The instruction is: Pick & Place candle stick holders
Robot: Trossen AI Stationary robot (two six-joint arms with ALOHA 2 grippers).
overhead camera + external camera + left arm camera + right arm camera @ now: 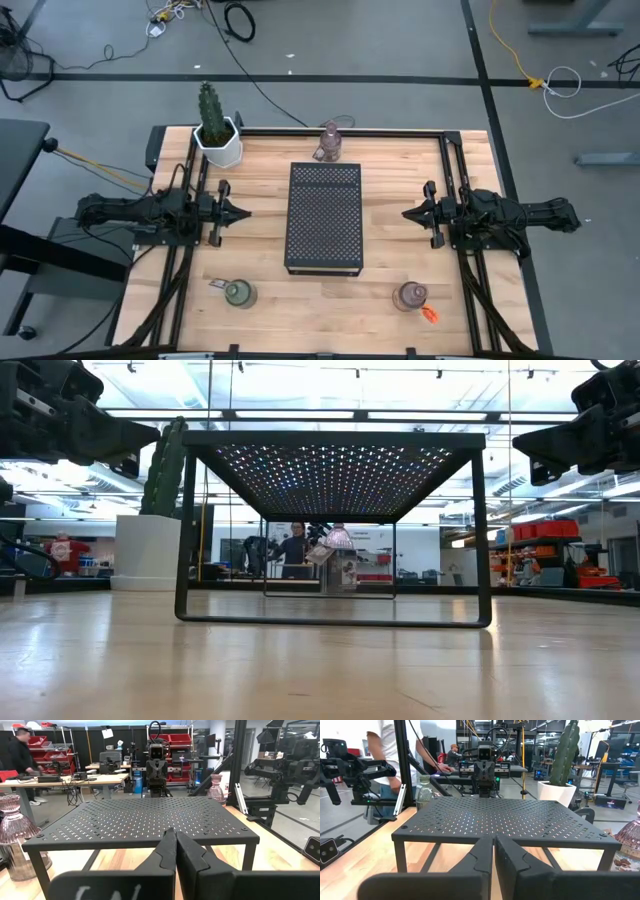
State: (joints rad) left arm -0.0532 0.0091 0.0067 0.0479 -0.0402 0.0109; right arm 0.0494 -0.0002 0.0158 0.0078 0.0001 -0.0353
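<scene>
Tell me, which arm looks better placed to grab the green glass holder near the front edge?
The left, probably. The green holder stands on the left half of the table, on the left pincer's side of the black rack. The right pincer waits across that rack, nearer the pink holder. Both pincers are shut and empty.

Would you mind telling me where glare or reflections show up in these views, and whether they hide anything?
Low view: ceiling lights sparkle through the perforated black stand, and the table reflects a pale sheen; the pink candle holder behind stays visible. High view: even light and soft shadows; the green holder is clear. Wrist views: no strong glare.
</scene>
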